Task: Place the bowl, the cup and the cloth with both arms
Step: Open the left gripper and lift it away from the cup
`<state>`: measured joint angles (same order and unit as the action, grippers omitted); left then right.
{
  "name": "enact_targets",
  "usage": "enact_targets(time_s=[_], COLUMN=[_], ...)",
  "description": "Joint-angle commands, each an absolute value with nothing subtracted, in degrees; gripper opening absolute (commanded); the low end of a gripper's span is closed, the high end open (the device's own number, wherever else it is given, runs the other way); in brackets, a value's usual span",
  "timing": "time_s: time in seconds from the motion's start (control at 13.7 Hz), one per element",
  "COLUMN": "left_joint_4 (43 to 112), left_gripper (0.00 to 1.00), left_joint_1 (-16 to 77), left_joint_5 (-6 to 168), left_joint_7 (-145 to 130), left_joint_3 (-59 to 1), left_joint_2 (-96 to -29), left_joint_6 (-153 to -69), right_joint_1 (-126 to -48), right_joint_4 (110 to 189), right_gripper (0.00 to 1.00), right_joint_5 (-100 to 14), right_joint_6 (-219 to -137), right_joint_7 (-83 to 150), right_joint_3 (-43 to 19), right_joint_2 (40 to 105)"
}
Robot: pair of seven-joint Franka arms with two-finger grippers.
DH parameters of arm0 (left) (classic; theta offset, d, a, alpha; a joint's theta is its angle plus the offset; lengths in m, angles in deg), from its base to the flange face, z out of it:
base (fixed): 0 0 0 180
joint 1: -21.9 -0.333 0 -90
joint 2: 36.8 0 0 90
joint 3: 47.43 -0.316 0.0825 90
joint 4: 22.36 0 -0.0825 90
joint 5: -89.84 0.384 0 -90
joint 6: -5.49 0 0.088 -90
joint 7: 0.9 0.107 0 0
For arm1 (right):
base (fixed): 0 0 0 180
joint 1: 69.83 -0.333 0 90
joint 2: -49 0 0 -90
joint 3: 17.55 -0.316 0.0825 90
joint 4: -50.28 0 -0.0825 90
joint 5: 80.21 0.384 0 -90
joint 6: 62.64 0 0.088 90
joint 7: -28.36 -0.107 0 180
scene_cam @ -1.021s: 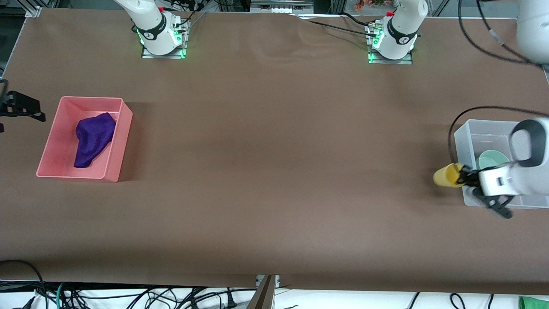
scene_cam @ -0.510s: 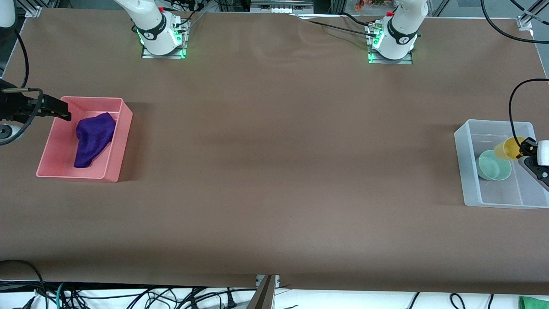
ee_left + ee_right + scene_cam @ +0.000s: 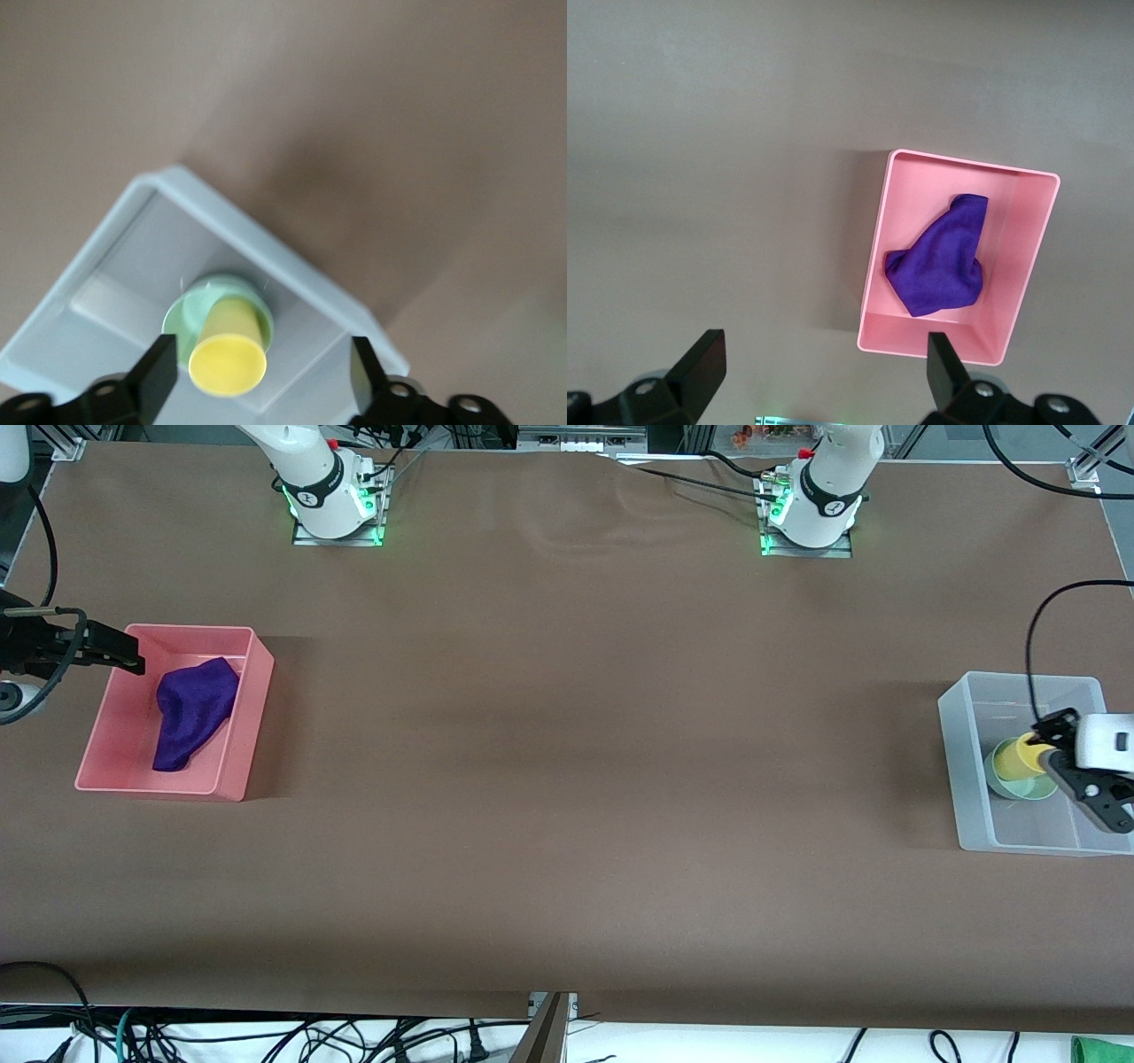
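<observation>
The pink bin (image 3: 244, 707) holds the cloth (image 3: 191, 710); the clear bin (image 3: 962, 779) holds the bowl (image 3: 1019, 786) with the cup (image 3: 1013, 758) inside. Left gripper (image 3: 262, 390) is released, above the cup. Right gripper (image 3: 824, 372) is released above the pink bin.

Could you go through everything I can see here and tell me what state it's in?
Cup: standing in the bowl, released.
Bowl: upright in the clear bin.
Cloth: crumpled in the pink bin.
Left claw: open over the cup.
Right claw: open, empty, waiting beside the pink bin.
</observation>
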<state>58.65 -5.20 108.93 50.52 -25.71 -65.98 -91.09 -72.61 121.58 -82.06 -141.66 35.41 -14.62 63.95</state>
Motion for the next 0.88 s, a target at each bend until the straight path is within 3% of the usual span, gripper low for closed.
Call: enact_targets(time_s=[0.0,0.29,0.44,0.51,0.8], left_joint_4=[58.76,58.85,59.55,60.07,67.35], left_gripper=[1.00,1.00,1.00,1.00,1.00], left_joint_1=[-5.17,-5.25,-1.77,2.09,20.11], left_joint_5=[104.90,99.08,98.98,98.64,86.78], left_joint_7=[38.00,15.78,5.82,3.34,0.77], left_joint_3=[-22.48,-16.33,-15.52,-18.49,-41.06], left_joint_2=[-65.28,-65.10,-61.34,-58.28,-46.32], left_joint_6=[-90.05,-89.70,-89.70,-88.92,-89.86], right_joint_1=[-72.29,-72.47,-72.47,-72.55,-72.47], right_joint_4=[123.14,123.14,123.14,123.14,123.14], right_gripper=[1.00,1.00,1.00,1.00,1.00], right_joint_5=[-82.84,-82.84,-82.93,-82.93,-82.93], right_joint_6=[-141.92,-141.83,-141.83,-141.83,-141.74], right_joint_7=[34.78,34.43,34.16,34.16,34.08], right_joint_3=[-15.26,-15.35,-15.35,-15.35,-15.35], right_joint_2=[62.36,62.36,62.36,62.36,62.45])
